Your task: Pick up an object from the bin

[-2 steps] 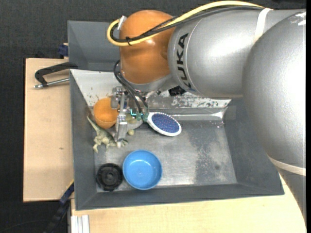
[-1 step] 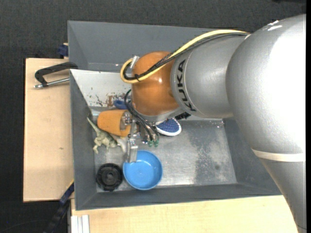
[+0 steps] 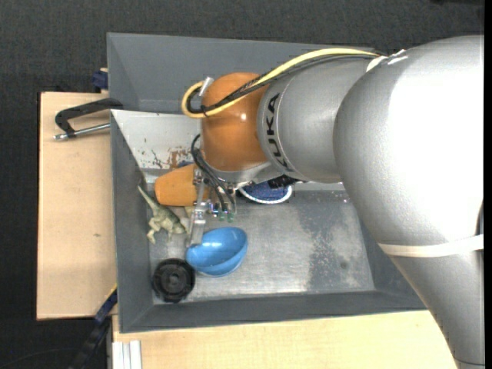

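My gripper (image 3: 199,218) hangs under the arm's orange cover at the bin's left middle. Its tip comes down at the upper left rim of a blue bowl-shaped piece (image 3: 221,251), which lies just below it on the bin floor. An orange block (image 3: 174,187) sits right beside the gripper on its left. A pale green toy figure (image 3: 162,222) lies left of the gripper, below the orange block. Whether the gripper touches the blue piece I cannot tell.
A black round knob-like thing (image 3: 172,279) rests in the bin's front left corner. A blue and white round thing (image 3: 266,193) pokes out from under the arm to the gripper's right. The arm covers the bin's right and back parts.
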{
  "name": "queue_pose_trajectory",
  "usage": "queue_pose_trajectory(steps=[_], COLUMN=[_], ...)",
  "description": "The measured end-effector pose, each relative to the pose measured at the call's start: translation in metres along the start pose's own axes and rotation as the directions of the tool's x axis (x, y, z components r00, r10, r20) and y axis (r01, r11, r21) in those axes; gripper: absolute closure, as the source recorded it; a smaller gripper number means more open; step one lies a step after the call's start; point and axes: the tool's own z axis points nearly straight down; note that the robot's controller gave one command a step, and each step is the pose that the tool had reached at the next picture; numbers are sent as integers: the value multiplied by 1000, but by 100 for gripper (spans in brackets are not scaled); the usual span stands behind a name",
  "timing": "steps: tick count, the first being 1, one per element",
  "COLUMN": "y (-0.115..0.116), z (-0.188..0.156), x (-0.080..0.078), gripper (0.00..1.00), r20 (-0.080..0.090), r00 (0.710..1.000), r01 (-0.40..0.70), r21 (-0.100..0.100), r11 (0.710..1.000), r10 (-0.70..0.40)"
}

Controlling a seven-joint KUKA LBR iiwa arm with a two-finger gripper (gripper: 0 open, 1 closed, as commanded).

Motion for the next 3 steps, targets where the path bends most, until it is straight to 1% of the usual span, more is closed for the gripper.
queue_pose_trajectory(steps=[1, 2, 3], y=[-3, -3, 0], z=[-2, -125, -360], x=[-4, -6, 9], gripper=[100, 100, 100], r20=[14, 28, 30], r00=[1000, 1000, 999], r01=[-5, 5, 46], r21=[1, 3, 4], r11=[1000, 1000, 999], r10=[5, -5, -46])
